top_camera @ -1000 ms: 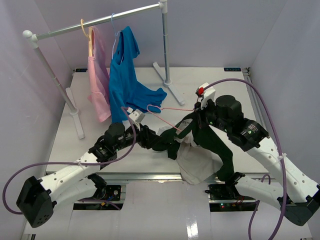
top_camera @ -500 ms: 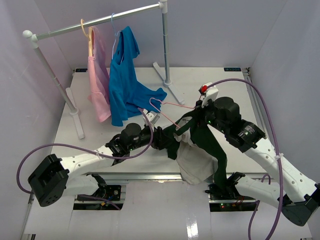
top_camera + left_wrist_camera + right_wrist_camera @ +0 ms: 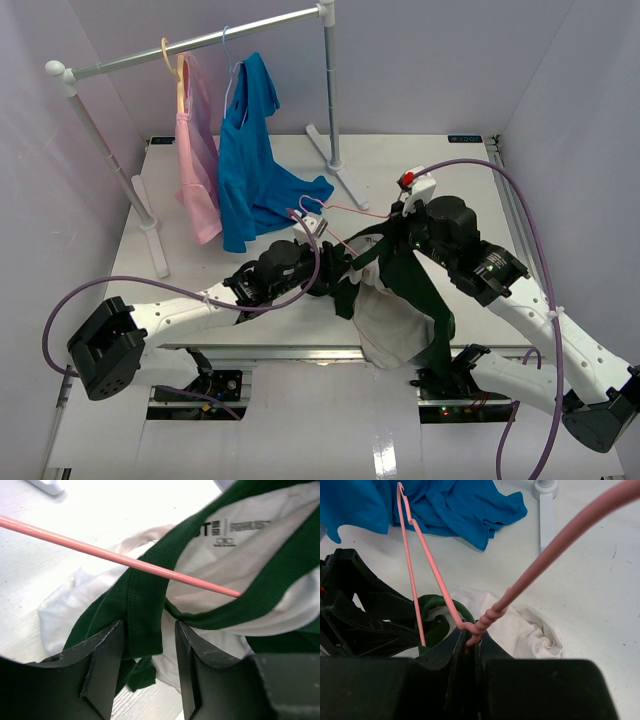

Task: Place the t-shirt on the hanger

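Note:
The t-shirt (image 3: 395, 322), white with dark green sleeves, hangs bunched over the table's front edge below my right gripper (image 3: 398, 228). That gripper is shut on the twisted neck of the pink wire hanger (image 3: 355, 213). In the right wrist view the hanger (image 3: 434, 567) rises from the gripper (image 3: 470, 635), with white cloth (image 3: 520, 625) behind it. My left gripper (image 3: 338, 275) is at the shirt's left side. In the left wrist view it (image 3: 148, 630) is open, with a green hem between its fingers. The hanger wire (image 3: 125, 558) runs into the green collar (image 3: 220, 615).
A grey clothes rack (image 3: 200, 42) stands at the back. A bright blue shirt (image 3: 250, 170) and a pale pink garment (image 3: 197, 160) hang from it, and the blue hem trails on the table. The rack's right foot (image 3: 340, 172) stands behind the hanger.
My left arm has reached right and forward, up to the shirt's collar. My right gripper has stayed almost in place, still shut on the hanger.

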